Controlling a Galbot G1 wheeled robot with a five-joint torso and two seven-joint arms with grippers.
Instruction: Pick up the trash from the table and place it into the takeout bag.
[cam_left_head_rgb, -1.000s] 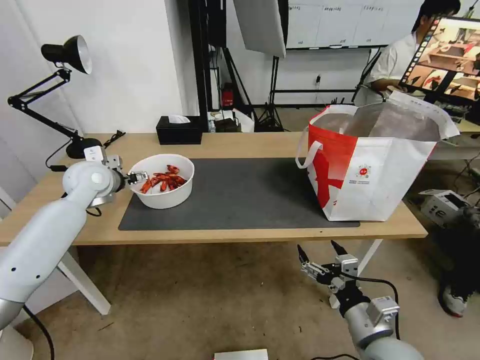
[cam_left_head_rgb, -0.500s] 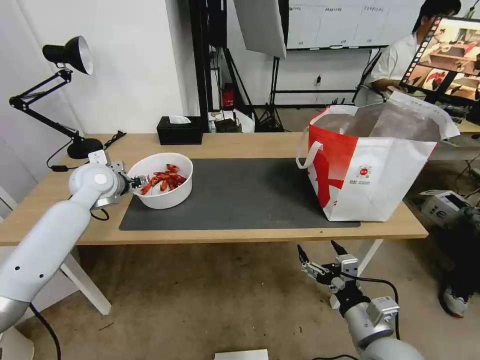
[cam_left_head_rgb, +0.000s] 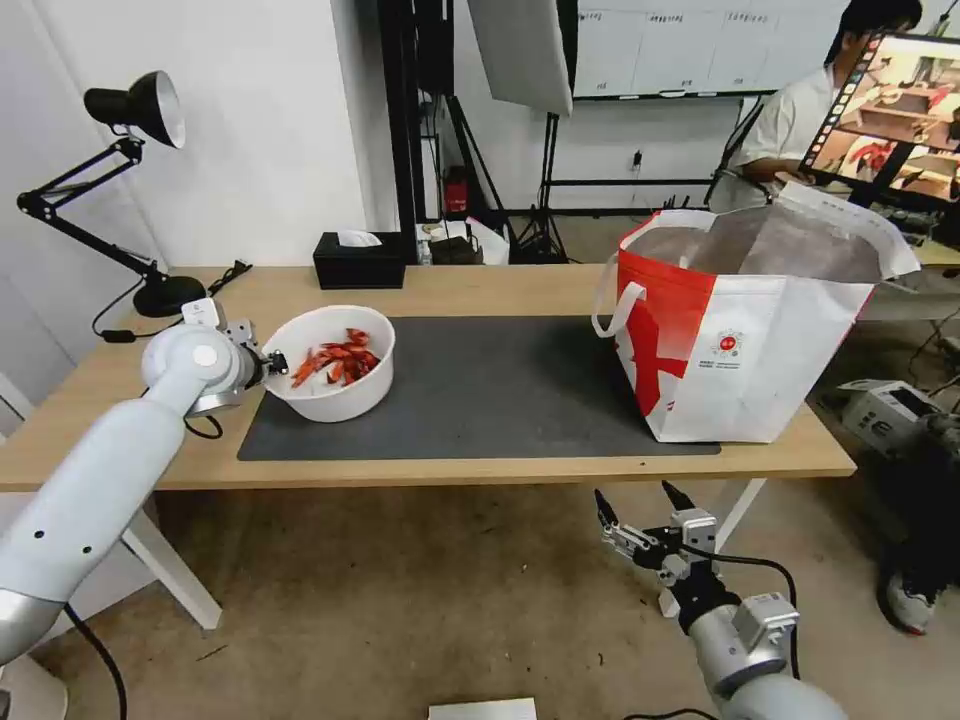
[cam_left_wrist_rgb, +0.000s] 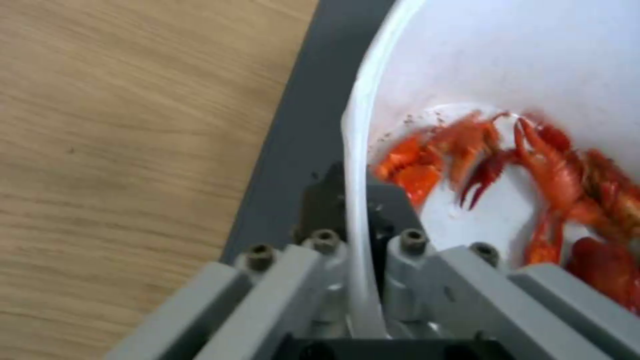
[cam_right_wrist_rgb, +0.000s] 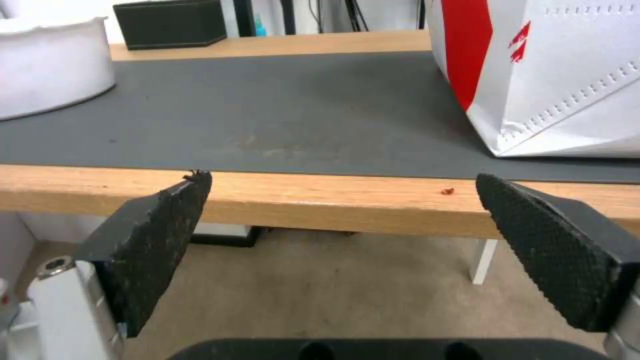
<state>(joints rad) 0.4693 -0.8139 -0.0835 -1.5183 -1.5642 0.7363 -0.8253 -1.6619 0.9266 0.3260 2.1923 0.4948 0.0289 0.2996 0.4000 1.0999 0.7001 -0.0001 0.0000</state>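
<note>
The trash here is a white round bowl (cam_left_head_rgb: 335, 385) of red crayfish shells (cam_left_head_rgb: 338, 362), standing at the left end of the dark grey mat (cam_left_head_rgb: 480, 395) on the table (cam_left_head_rgb: 520, 290). My left gripper (cam_left_head_rgb: 272, 362) is shut on the bowl's left rim (cam_left_wrist_rgb: 352, 130): one finger (cam_left_wrist_rgb: 319, 197) is outside the wall and the other is inside, next to the shells (cam_left_wrist_rgb: 533, 165). The red-and-white takeout bag (cam_left_head_rgb: 745, 340) stands open at the table's right end. My right gripper (cam_left_head_rgb: 638, 502) hangs open below the table's front edge, its pads (cam_right_wrist_rgb: 160, 235) wide apart.
A black tissue box (cam_left_head_rgb: 358, 260) sits at the table's back edge. A black desk lamp (cam_left_head_rgb: 135, 110) stands at the back left corner with its cable on the wood. The mat between bowl (cam_right_wrist_rgb: 47, 65) and bag (cam_right_wrist_rgb: 553, 75) lies bare.
The bowl has shifted a little to the right with my left gripper on its rim, and the shells have slid inside it. The right arm has not moved.
</note>
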